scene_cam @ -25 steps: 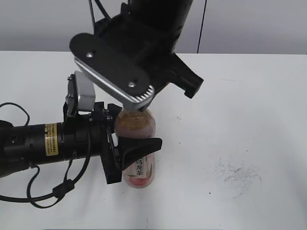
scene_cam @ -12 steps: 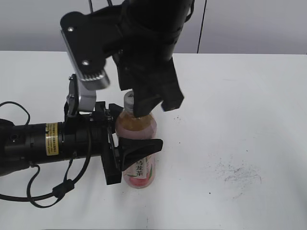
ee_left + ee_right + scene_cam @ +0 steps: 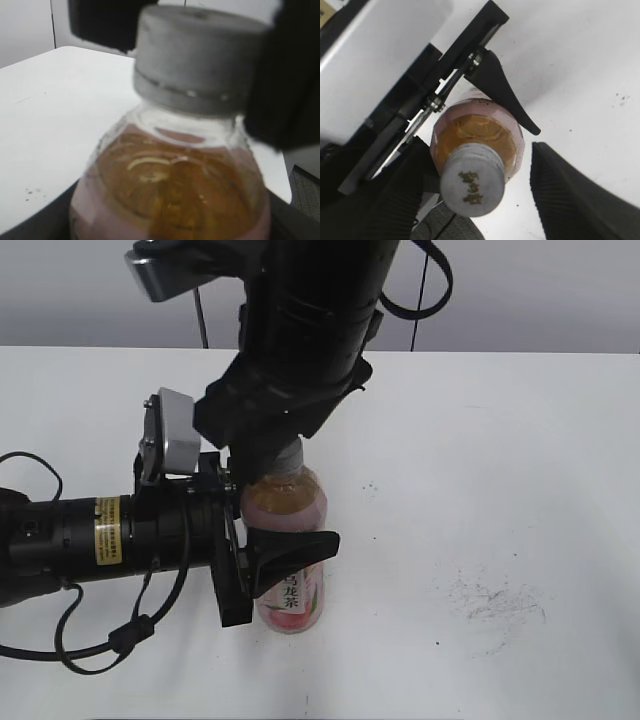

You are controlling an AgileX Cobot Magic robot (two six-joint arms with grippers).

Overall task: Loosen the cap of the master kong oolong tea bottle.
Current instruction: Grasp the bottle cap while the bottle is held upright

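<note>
The right gripper [image 3: 480,190] has turned and spread its jaws since a second ago; they now stand apart on either side of the cap [image 3: 472,186], not pinching it. The left gripper [image 3: 262,540] is clamped around the upright bottle [image 3: 288,540] on the white table [image 3: 520,460].

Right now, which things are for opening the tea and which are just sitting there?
For the job:
- tea bottle, held round its body by the left gripper
- cap, grey, on the bottle
- right gripper, open, jaws either side of the cap

Just there:
- white table
- dark smudges on the table
</note>
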